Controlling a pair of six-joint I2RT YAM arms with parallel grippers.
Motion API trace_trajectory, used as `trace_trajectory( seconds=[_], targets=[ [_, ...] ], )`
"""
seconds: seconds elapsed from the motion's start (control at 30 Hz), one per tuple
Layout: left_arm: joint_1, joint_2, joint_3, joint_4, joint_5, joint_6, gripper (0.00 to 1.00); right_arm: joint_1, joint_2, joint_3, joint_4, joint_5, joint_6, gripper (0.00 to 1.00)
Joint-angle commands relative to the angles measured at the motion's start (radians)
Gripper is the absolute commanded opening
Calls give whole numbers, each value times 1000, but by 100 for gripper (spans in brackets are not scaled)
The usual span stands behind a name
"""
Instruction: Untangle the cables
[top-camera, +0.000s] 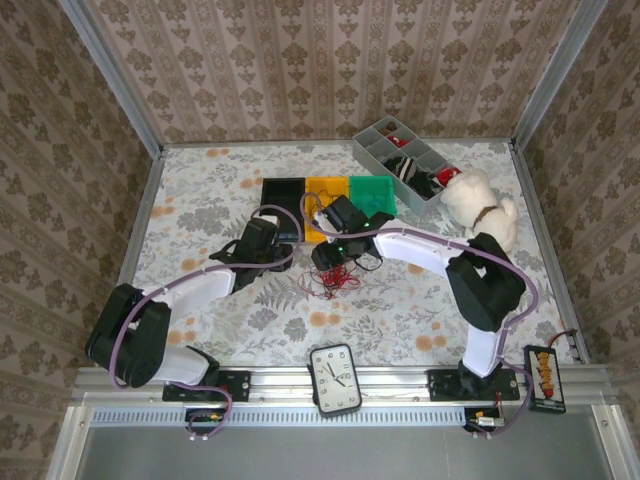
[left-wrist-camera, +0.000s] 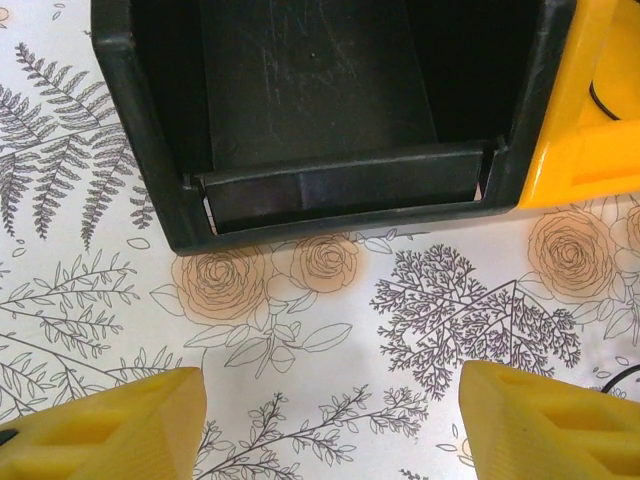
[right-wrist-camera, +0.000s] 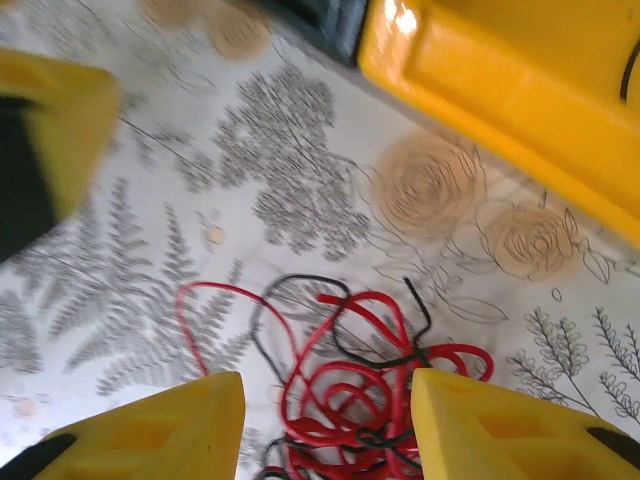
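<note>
Tangle of thin red and black cables (right-wrist-camera: 350, 400) lies loose on the floral-print table cloth (left-wrist-camera: 330, 300); both pincers are open.

From above, the cables (top-camera: 338, 280) sit at table centre, at 6 o'clock from the yellow plastic bin (top-camera: 325, 190). That bin stands in a row between a black plastic bin (top-camera: 282, 190) at its 9 o'clock and a green plastic bin (top-camera: 372, 190) at its 3 o'clock. The right gripper (right-wrist-camera: 325, 400) hangs directly over the tangle, its yellow fingers (right-wrist-camera: 150, 430) parted about halfway with the wires showing between them on the cloth; nothing is gripped. The left gripper (left-wrist-camera: 330, 400) is at 10 o'clock from the tangle. Its fingers (left-wrist-camera: 110, 425) are spread wide over bare cloth, pointing at the black bin's front wall (left-wrist-camera: 330, 185), and it holds nothing.
</note>
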Motion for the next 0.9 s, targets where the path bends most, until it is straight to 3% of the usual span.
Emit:
trace_trajectory(
  seconds=[0.0, 0.3, 0.6, 0.87],
  targets=[
    [2, -1, 19, -25, -8, -17, 68, -7, 44, 51, -70, 42, -49, 48],
    [2, 2, 10, -15, -9, -25, 68, -11, 113, 99, -92, 89, -94, 49],
    [2, 15, 14, -18, 8, -15, 68, -8, 161, 136, -67, 26, -92, 46],
    [2, 19, 11, -5, 50, 1, 67, -30, 116, 47, -16, 31, -37, 8]
  ],
)
